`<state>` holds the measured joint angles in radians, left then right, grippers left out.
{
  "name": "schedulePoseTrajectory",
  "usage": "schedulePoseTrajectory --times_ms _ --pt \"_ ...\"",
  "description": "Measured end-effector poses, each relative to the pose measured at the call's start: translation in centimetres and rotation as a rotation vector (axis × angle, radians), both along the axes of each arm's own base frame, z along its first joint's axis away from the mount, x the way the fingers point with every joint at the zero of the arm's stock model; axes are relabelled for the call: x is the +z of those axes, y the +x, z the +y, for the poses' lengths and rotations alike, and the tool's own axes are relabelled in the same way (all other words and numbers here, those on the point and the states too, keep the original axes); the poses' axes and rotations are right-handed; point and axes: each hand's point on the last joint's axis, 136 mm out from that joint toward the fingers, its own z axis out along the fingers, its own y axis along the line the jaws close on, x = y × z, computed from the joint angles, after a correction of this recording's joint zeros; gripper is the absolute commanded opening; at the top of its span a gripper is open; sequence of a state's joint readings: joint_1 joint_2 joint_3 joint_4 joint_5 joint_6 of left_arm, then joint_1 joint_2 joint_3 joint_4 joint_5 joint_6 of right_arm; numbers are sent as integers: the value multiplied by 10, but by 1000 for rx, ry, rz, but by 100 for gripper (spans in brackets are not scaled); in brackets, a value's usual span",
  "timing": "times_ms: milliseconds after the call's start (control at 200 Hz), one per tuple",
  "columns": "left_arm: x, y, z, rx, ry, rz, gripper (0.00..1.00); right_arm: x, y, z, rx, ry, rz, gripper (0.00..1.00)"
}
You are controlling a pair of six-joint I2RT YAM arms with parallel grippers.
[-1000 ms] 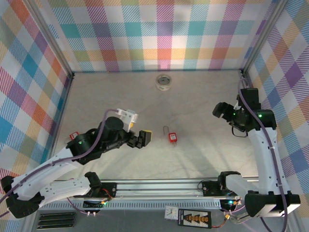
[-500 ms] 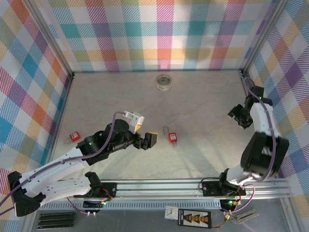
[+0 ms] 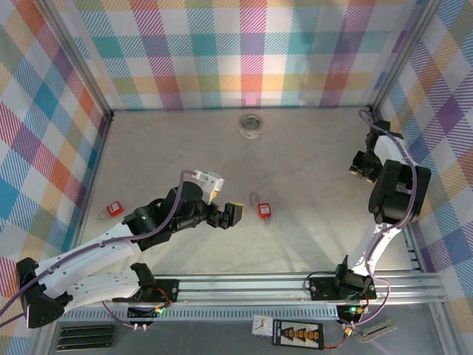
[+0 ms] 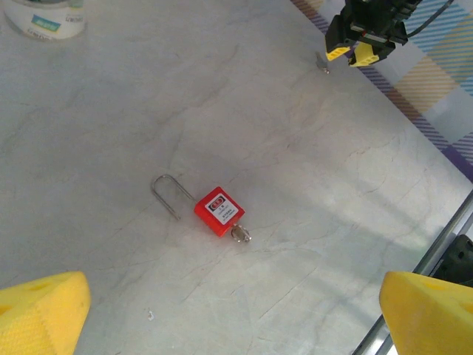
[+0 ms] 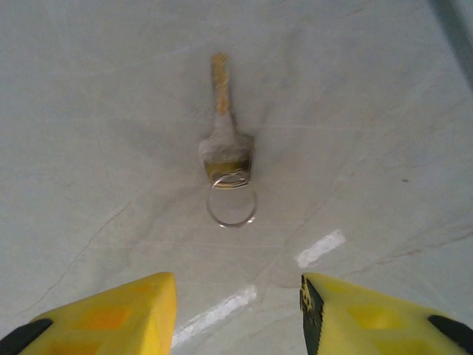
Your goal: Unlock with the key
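Note:
The key is small, with a grey head and a golden blade, and lies flat on the table with a wire ring on its head. My right gripper hovers open just short of the ring, with nothing between its yellow fingers. From above, the right gripper is near the right wall. A red padlock with a wire shackle lies mid-table, a small silvery piece at its bottom end. My left gripper is wide open just left of that padlock, not touching it.
A second red padlock lies near the left wall. A roll of tape sits at the back centre. The checked right wall stands close behind the right gripper. A metal rail runs along the near edge.
The right arm swung out toward the right wall and came down over the key, its jaws narrowing. The left gripper edged right toward the middle padlock.

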<state>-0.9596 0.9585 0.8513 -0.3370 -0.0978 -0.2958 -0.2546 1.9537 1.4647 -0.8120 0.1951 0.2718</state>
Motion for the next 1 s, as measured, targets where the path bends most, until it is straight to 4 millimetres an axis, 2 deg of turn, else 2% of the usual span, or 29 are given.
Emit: schedulePoseTrajectory --times_ms 155,470,805,1000 --pt "-4 1 -1 3 9 10 100 -15 1 9 69 -62 65 47" --pt "-4 2 0 10 11 7 100 -10 5 -9 89 -166 85 45" --pt "-4 4 1 21 15 3 100 -14 12 -9 101 -166 86 44" --pt "-4 4 1 23 13 5 100 -22 12 -7 108 -158 105 39"
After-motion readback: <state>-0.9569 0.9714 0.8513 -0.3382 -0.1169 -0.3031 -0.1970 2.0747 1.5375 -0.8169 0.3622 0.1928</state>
